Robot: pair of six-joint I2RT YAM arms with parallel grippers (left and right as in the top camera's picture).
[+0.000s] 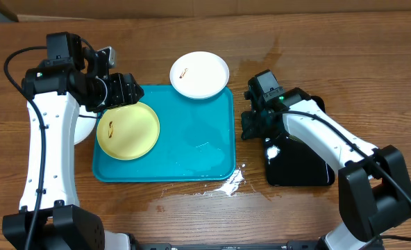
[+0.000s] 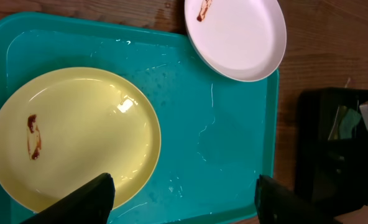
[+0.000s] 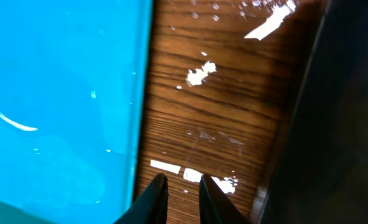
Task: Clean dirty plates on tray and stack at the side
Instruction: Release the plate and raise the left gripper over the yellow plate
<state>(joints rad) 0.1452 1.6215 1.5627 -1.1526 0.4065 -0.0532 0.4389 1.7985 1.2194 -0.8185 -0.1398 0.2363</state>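
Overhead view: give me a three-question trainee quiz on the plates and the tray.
1. True or false: the yellow plate is clean.
2. Where does the white plate sit on the turquoise tray? A in its middle; B across its rim; C atop the yellow plate.
3. Fill in: the left arm's fingers stand ____.
Key: 1 false, it has a brown smear; 2 B; 3 open.

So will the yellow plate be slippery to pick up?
Probably: the yellow plate looks glossy, and the tray under it shines wet. It looks stiff, so likely won't bend. Lying flat, it shouldn't roll, but may slide if pushed.
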